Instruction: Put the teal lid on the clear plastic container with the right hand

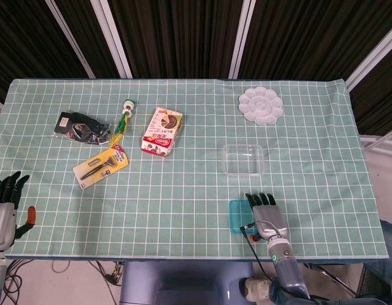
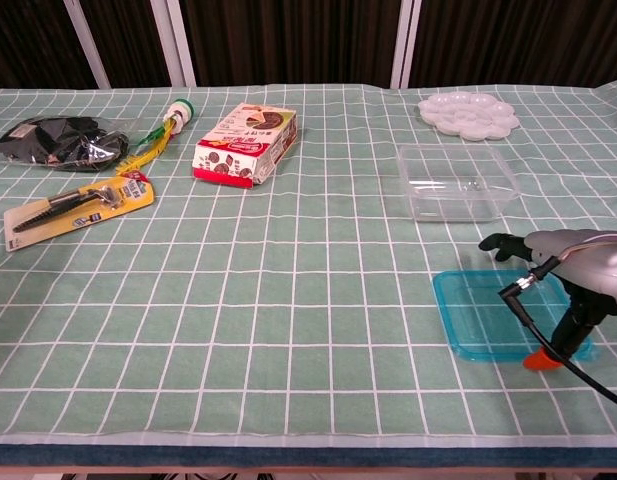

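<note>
The teal lid [image 2: 488, 315] [image 1: 237, 216] lies flat on the cloth near the table's front edge. My right hand [image 2: 573, 270] [image 1: 267, 213] hovers over its right part, palm down, fingers stretched forward and apart, holding nothing. Its orange-tipped thumb [image 2: 544, 357] points down at the lid's near right corner. The clear plastic container [image 2: 456, 181] [image 1: 243, 159] stands uncovered just beyond the lid. My left hand [image 1: 5, 206] stays off the table's left front corner, fingers spread, holding nothing.
A white flower-shaped palette [image 1: 260, 105] sits at the back right. A snack box [image 1: 162, 130], a green-capped tube [image 1: 124, 117], a black packet [image 1: 81, 127] and a carded tool [image 1: 100, 166] lie on the left half.
</note>
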`<control>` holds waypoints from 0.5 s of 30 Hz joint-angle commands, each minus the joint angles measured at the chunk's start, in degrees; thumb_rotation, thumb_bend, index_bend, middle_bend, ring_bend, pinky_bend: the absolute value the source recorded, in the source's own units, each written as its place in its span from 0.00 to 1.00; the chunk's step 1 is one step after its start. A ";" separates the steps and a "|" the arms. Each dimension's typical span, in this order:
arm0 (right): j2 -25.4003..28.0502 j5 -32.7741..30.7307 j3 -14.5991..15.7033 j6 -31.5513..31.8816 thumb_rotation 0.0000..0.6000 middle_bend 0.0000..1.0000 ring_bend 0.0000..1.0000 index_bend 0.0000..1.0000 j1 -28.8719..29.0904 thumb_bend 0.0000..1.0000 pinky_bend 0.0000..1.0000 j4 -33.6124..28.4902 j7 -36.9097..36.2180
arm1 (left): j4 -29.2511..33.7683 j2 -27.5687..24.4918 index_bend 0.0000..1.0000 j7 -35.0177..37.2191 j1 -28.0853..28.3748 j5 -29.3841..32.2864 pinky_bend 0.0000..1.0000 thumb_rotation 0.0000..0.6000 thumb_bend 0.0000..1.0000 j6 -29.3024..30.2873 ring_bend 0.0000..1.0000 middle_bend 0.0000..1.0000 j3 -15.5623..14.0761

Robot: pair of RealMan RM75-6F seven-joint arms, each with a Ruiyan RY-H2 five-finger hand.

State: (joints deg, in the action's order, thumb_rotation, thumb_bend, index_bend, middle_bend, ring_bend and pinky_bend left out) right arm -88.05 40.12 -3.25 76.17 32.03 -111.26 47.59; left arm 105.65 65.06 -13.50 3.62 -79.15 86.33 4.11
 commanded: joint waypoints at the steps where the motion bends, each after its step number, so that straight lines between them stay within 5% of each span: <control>1: 0.03 -0.09 0.07 -0.09 1.00 0.15 0.00 0.00 0.05 0.16 0.00 0.06 0.07 | 0.01 0.01 0.08 -0.01 0.00 0.07 0.00 1.00 0.54 0.04 0.00 0.00 0.05; 15: -0.13 -0.59 0.52 -0.54 1.00 0.15 0.00 0.00 0.36 0.16 0.00 0.42 0.23 | 0.07 -0.05 0.08 -0.35 0.07 0.48 0.00 1.00 0.54 -0.08 0.00 0.00 0.10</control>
State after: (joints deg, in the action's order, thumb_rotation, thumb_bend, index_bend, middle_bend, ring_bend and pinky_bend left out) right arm -88.17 39.52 -2.73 75.62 32.39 -110.86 47.83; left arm 105.71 65.01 -13.85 3.69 -78.67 86.25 4.21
